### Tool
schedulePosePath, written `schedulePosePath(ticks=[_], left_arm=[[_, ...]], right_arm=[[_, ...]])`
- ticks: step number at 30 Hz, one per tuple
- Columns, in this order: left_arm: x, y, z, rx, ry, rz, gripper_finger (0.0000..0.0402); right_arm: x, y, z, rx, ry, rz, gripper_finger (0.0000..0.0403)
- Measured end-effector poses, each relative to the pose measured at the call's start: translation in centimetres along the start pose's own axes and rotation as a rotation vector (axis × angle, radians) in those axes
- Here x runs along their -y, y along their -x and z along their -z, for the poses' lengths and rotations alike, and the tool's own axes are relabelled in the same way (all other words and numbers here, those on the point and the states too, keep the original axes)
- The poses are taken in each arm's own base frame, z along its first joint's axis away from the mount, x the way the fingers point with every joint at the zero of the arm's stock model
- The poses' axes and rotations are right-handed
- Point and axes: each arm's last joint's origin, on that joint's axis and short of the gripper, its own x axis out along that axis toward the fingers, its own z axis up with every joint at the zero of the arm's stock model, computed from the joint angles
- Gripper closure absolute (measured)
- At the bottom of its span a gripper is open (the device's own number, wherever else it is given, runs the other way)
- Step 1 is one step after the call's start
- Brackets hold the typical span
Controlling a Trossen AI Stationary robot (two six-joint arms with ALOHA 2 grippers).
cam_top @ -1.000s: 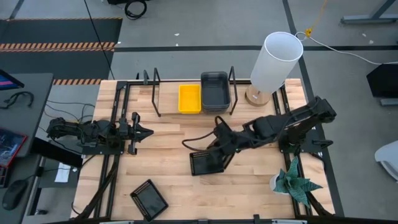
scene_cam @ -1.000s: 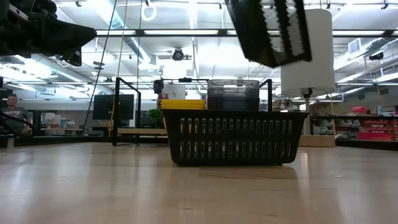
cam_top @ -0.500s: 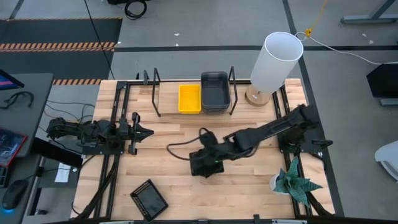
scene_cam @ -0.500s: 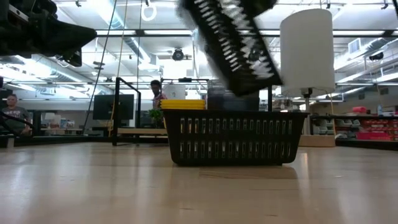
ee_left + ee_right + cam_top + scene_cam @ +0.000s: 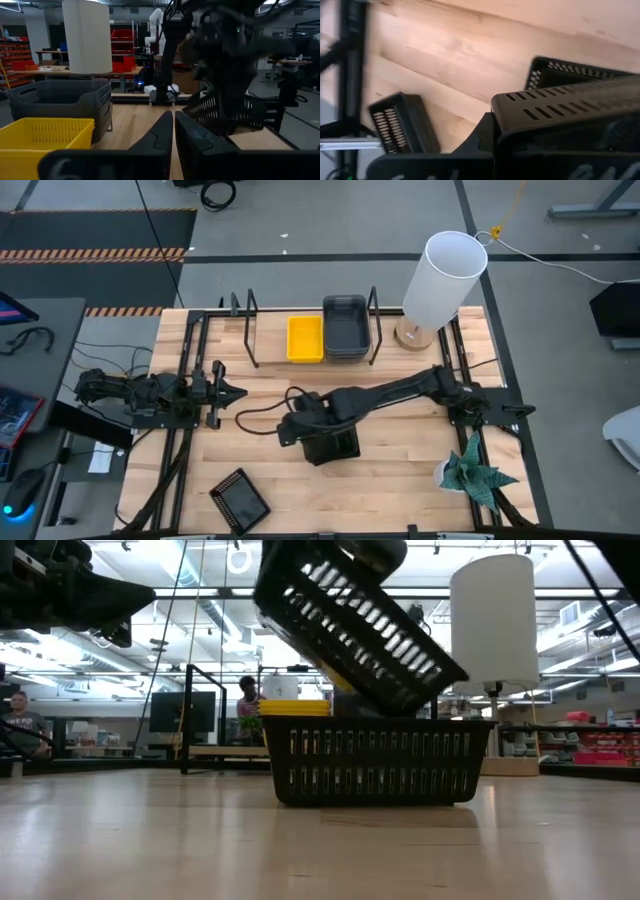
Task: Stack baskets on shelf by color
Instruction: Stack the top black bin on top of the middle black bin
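Yellow basket [image 5: 304,338] and grey baskets [image 5: 344,328] already sit on the shelf [image 5: 262,360] at 12 o'clock. Right claw [image 5: 300,423] grips a tilted black basket [image 5: 352,624] over another [image 5: 331,447]; a third [image 5: 240,499] waits at 7 o'clock. Left claw [image 5: 226,390] rests narrow at 9.

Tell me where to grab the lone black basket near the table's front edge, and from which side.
Judging from above, the lone black basket lies flat, mouth up, turned diagonal to the table edges. Come straight down and pinch one long rim wall, fingers turned to match that diagonal. The idle left gripper is free; the right gripper is holding another black basket.
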Motion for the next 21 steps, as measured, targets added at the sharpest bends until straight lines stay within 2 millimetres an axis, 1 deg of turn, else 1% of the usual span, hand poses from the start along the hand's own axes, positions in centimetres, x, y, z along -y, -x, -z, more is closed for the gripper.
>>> schedulePosePath(ticks=[2,6,11,16,21], left_arm=[[0.0,0.0,0.0,0.0,0.0,0.0,0.0372],[0.0,0.0,0.0,0.0,0.0,0.0,0.0366],[0.0,0.0,0.0,-0.002,-0.001,0.0,0.0371],[0.0,0.0,0.0,0.001,0.0,0.0,0.0378],[0.0,0.0,0.0,0.002,0.0,0.0,0.0371]], right_arm=[[0.0,-0.8,-0.2,-0.032,-0.004,0.041,0.0402],[0.9,-2.5,-0.5,-0.085,-0.04,0.158,0.0401],[1.3,-3.8,-0.8,-0.115,-0.064,0.206,0.0401],[1.5,-4.9,-1.1,-0.123,-0.072,0.235,0.04],[1.7,-5.1,-1.5,-0.12,-0.078,0.264,0.0392]])
